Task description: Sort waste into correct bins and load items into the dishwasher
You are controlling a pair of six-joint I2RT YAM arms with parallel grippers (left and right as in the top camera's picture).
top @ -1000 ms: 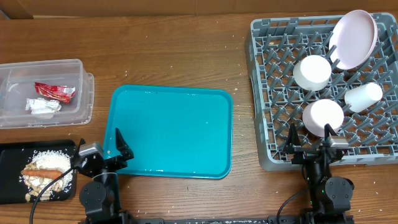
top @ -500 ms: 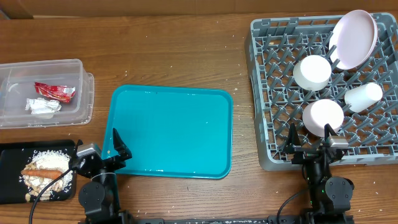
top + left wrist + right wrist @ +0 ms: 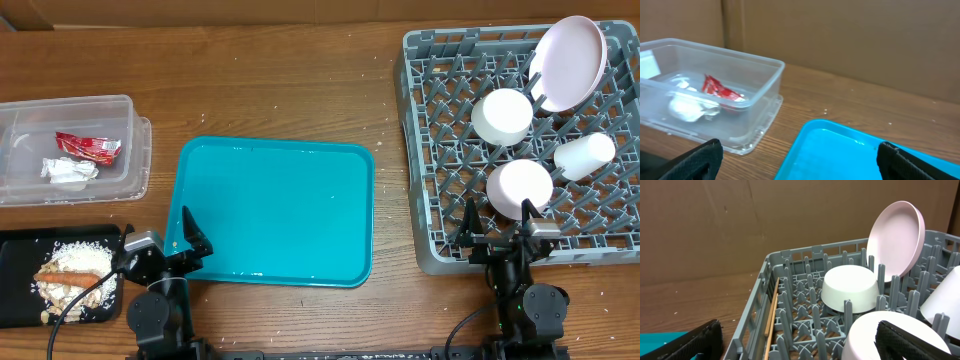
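The clear tub (image 3: 70,130) at the left holds the red wrapper (image 3: 88,147) and the white tissue (image 3: 68,170); all three show in the left wrist view: tub (image 3: 760,100), wrapper (image 3: 720,90), tissue (image 3: 687,107). The black tray (image 3: 15,250) holds the sausage stick (image 3: 60,272) and crumbs (image 3: 80,258). The grey rack (image 3: 420,150) holds the pink plate (image 3: 570,62), two bowls (image 3: 502,115) (image 3: 520,187) and the cup (image 3: 585,155). My left gripper (image 3: 163,232) (image 3: 800,165) is open and empty at the teal tray's near left corner. My right gripper (image 3: 498,225) (image 3: 800,345) is open and empty at the rack's near edge.
The large teal tray (image 3: 275,210) lies in the middle with nothing on it. Wooden chopsticks (image 3: 771,315) lie along the rack's left wall (image 3: 765,290). Fine crumbs are scattered on the wooden table. A brown cardboard wall stands behind.
My left gripper has hardly moved. Nothing else has moved.
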